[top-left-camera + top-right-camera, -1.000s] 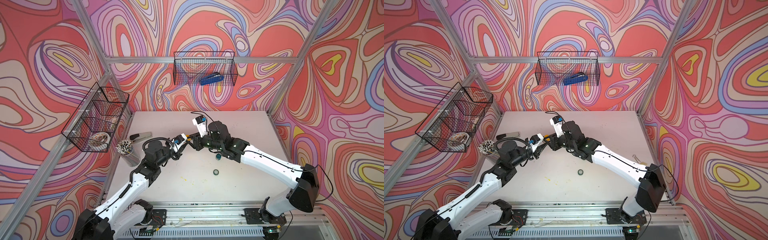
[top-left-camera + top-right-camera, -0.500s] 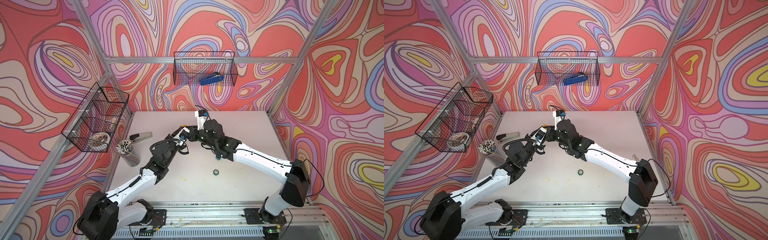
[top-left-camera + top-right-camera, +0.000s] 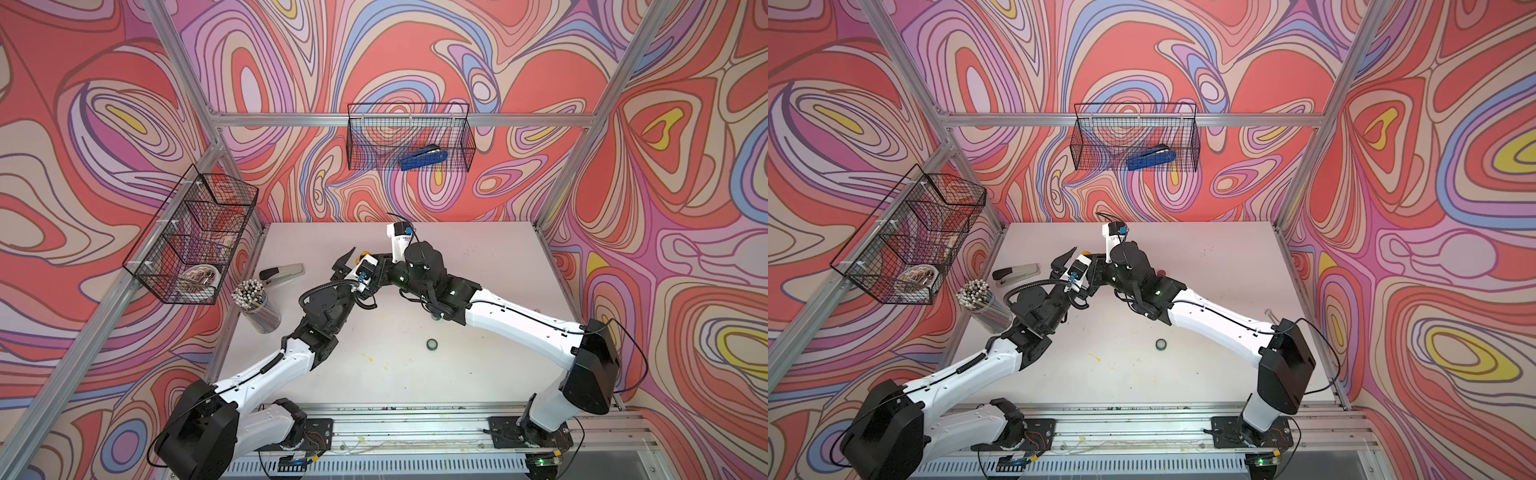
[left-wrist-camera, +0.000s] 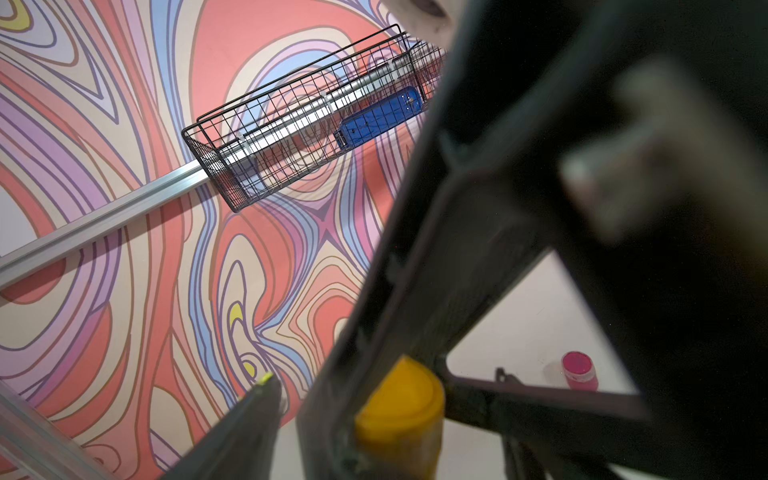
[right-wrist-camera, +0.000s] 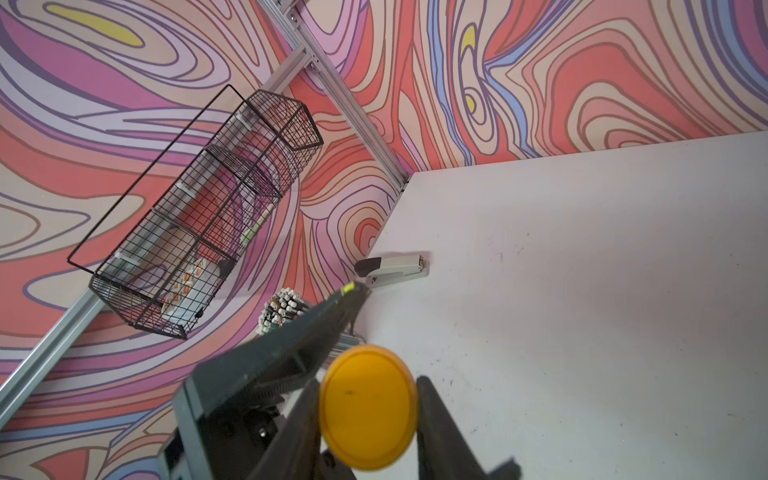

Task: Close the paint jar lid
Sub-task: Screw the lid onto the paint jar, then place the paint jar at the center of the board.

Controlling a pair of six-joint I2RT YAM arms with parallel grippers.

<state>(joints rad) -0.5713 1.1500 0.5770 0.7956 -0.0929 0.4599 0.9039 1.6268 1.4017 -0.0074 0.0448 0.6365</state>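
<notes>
The right gripper (image 5: pixel 365 384) is clamping its fingers on a yellow-lidded round paint jar (image 5: pixel 368 411), the left gripper (image 3: pixel 345 261) is hovering just beside it with fingers apart, and a grey metal stapler (image 3: pixel 282 272) is lying far-left on the surface (image 3: pixel 490 257).

A robot lab cell here: aluminium frame (image 3: pixel 291 120), swirl-printed walls (image 3: pixel 415 50). Robot arms (image 3: pixel 519 328) mounted on a rail (image 3: pixel 415 428) along the white counter (image 3: pixel 478 374), wire basket (image 3: pixel 365 137) hung behind.
</notes>
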